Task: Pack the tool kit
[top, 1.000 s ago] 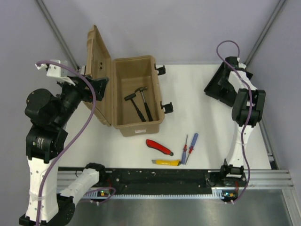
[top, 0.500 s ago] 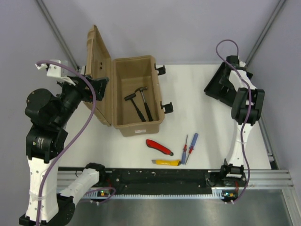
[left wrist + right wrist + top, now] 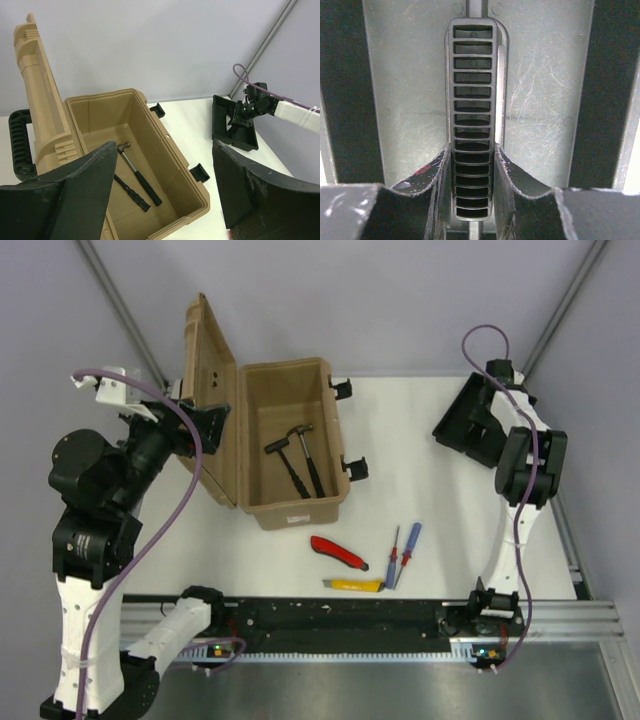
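Right of the toolbox (image 3: 300, 512), the right gripper (image 3: 471, 150) pinches the ribbed handle (image 3: 472, 100) of the black tray (image 3: 458, 428), barely shifted since a second ago; left gripper (image 3: 164, 150) spread; utility knives (image 3: 338, 552) await packing.

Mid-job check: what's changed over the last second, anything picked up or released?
Small arm shifts and a new grip. The right arm drifted slightly rightward at the elbow, its right hand clamped on the slotted handle of the black tray; the left arm leaned slightly left, left hand open near the toolbox. Tray handle newly grabbed; nothing released. Tray, toolbox, hammers inside it, utility knives and screwdrivers stayed put.
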`<action>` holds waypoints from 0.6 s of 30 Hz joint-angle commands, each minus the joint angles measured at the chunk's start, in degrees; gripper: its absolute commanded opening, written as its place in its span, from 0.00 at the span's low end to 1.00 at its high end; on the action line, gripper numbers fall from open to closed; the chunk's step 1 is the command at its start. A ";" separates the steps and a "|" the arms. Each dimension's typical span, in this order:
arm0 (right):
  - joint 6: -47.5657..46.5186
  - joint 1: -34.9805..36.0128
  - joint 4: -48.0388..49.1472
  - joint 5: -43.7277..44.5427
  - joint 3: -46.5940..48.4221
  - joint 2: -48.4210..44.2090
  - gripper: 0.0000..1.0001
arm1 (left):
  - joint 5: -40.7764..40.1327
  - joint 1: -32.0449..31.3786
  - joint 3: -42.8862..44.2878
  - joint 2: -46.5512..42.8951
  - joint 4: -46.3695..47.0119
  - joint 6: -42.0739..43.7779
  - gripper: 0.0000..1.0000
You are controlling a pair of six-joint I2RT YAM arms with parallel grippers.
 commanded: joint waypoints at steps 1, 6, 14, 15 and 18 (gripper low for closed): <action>-1.93 0.52 1.44 0.02 -2.14 -9.38 0.00 | 0.79 -0.23 1.82 -0.03 1.47 1.18 0.80; -2.29 2.28 1.80 -2.17 -3.81 -18.44 0.00 | 0.71 -0.23 1.65 -0.21 1.83 1.61 0.80; -3.96 12.46 1.71 -5.25 -2.15 -29.00 0.00 | 0.97 -0.23 -0.46 -1.00 3.14 0.56 0.80; -3.61 14.30 1.53 -5.34 -1.88 -30.05 0.00 | 0.97 -0.23 -0.72 -1.09 3.23 0.30 0.80; -3.26 20.62 1.36 -4.64 -1.27 -32.52 0.00 | 0.80 -0.23 -1.51 -1.53 3.58 -0.32 0.80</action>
